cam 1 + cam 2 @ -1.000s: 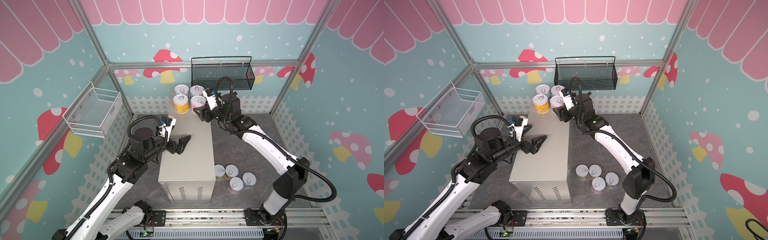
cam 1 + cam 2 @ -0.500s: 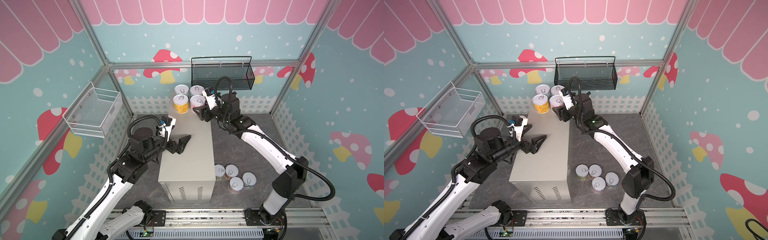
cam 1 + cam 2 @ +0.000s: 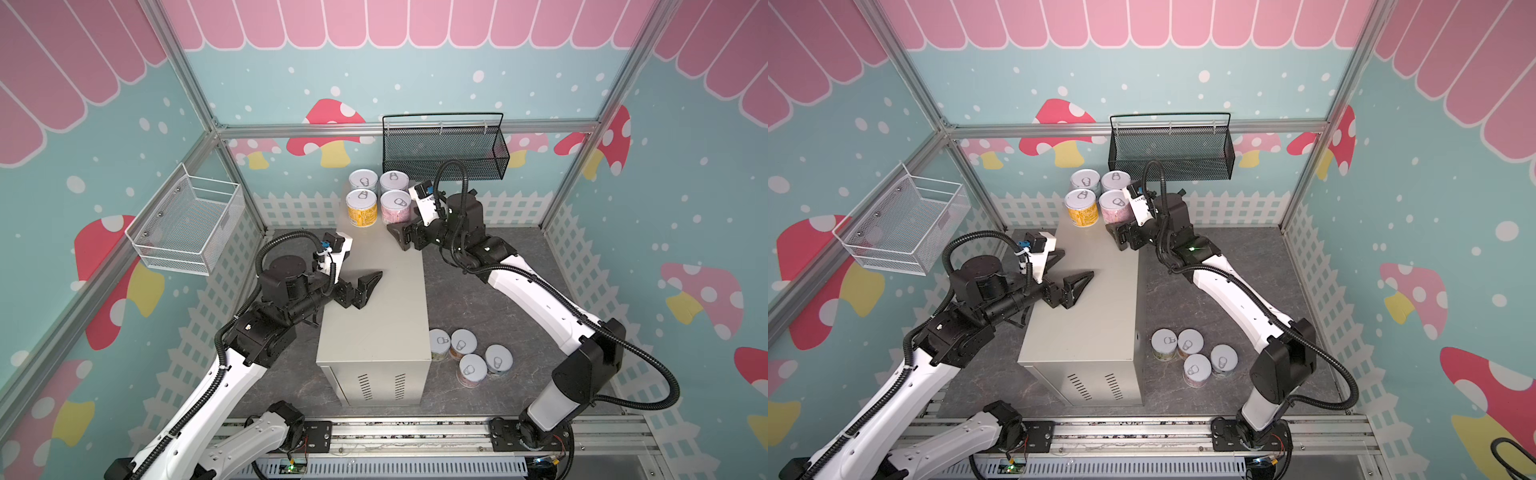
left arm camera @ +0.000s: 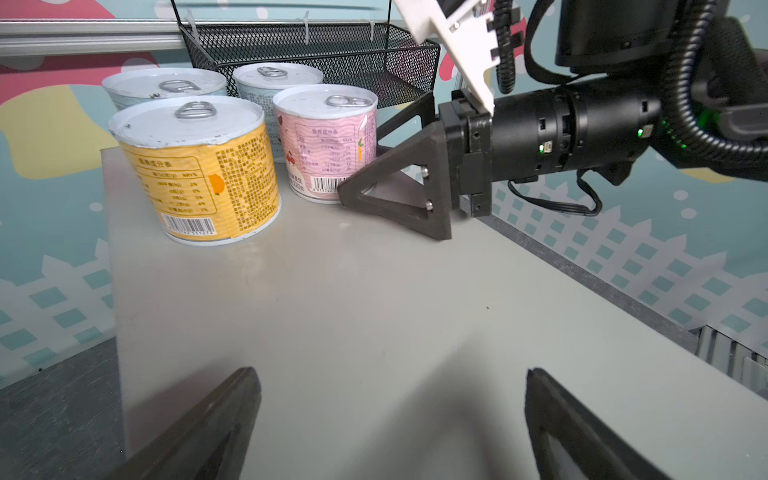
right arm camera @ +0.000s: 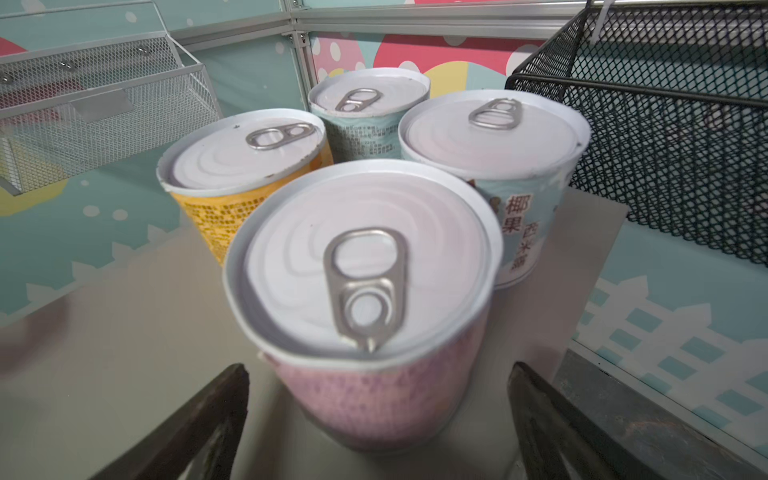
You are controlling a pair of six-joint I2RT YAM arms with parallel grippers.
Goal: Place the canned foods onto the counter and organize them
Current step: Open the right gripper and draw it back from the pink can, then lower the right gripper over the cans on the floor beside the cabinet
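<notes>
In both top views we see the tall beige-grey metal counter (image 3: pixel 374 316) holding four cans at its 12 o'clock end: a yellow-labelled can (image 3: pixel 362 208), a pink-labelled can (image 3: pixel 395 208) and two pale blue cans (image 3: pixel 362 180). Four more white-lidded cans (image 3: pixel 471 368) stand on the dark floor (image 3: pixel 478 282) at the counter's 4 o'clock. The left gripper (image 3: pixel 1075 266) hovers over the counter's 9 o'clock side.

In the left wrist view its jaws are spread wide and hold nothing.

In the right wrist view the right gripper (image 5: pixel 378 374) has its jaws parted either side of the pink can, with gaps showing.

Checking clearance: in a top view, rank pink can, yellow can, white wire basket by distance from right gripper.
1. pink can: directly at the right gripper.
2. yellow can: left of the pink can.
3. white wire basket: left wall.
</notes>
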